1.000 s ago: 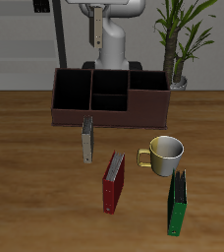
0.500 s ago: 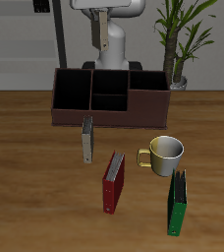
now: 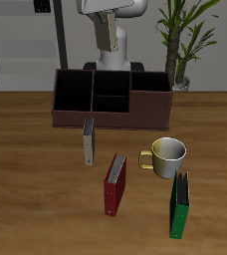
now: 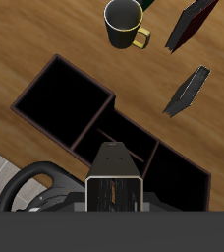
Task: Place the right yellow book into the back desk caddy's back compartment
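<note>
Jaws are clamped narrow on the yellow book [image 3: 105, 36], which hangs upright from the gripper [image 3: 107, 22], high over the middle of the caddy [image 3: 74, 117] and clear of it. From the wrist cam the book sits over the caddy's split middle section; the back compartment [image 3: 112, 79] is right under there. Out on the table [image 3: 26, 189]: a twin yellow book [image 3: 88, 141] standing just before the caddy, a mug [image 3: 167, 156], a red book [image 3: 115, 183] and a green book [image 3: 179, 206].
</note>
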### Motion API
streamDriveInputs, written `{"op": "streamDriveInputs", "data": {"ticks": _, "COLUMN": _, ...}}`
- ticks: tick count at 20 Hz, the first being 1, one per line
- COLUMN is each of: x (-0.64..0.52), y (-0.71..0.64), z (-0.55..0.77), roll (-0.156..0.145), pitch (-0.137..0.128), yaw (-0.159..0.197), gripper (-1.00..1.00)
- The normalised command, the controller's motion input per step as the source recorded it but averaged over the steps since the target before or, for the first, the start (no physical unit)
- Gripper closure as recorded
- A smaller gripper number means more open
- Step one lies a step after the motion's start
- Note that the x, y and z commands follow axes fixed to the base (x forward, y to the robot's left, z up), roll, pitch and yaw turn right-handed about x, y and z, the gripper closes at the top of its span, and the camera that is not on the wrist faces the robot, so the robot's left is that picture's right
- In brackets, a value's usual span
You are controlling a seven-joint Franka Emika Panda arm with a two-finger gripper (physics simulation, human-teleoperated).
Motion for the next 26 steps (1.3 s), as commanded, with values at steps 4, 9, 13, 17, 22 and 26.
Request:
{"op": "streamDriveInputs", "data": {"ticks": 4, "x": 0.14, "y": 0.02, "z": -0.06, "roll": -0.017, "pitch": 0.045, "yaw": 0.242, "gripper": 1.00}}
{"op": "streamDriveInputs", "data": {"ticks": 9, "x": 0.11, "y": 0.02, "z": 0.00, "roll": -0.021, "pitch": 0.017, "yaw": 0.176, "gripper": 1.00}}
{"op": "streamDriveInputs", "data": {"ticks": 13, "x": 0.14, "y": 0.01, "z": -0.01, "roll": -0.012, "pitch": 0.024, "yaw": 0.161, "gripper": 1.00}}
{"op": "streamDriveInputs", "data": {"ticks": 17, "x": 0.16, "y": 0.09, "z": -0.02, "roll": -0.011, "pitch": -0.004, "yaw": 0.165, "gripper": 1.00}}
{"op": "streamDriveInputs", "data": {"ticks": 22, "x": -0.03, "y": 0.18, "z": -0.10, "roll": 0.020, "pitch": 0.019, "yaw": 0.126, "gripper": 1.00}}
{"op": "streamDriveInputs", "data": {"ticks": 26, "x": -0.08, "y": 0.09, "z": -0.13, "roll": 0.021, "pitch": 0.034, "yaw": 0.095, "gripper": 1.00}}
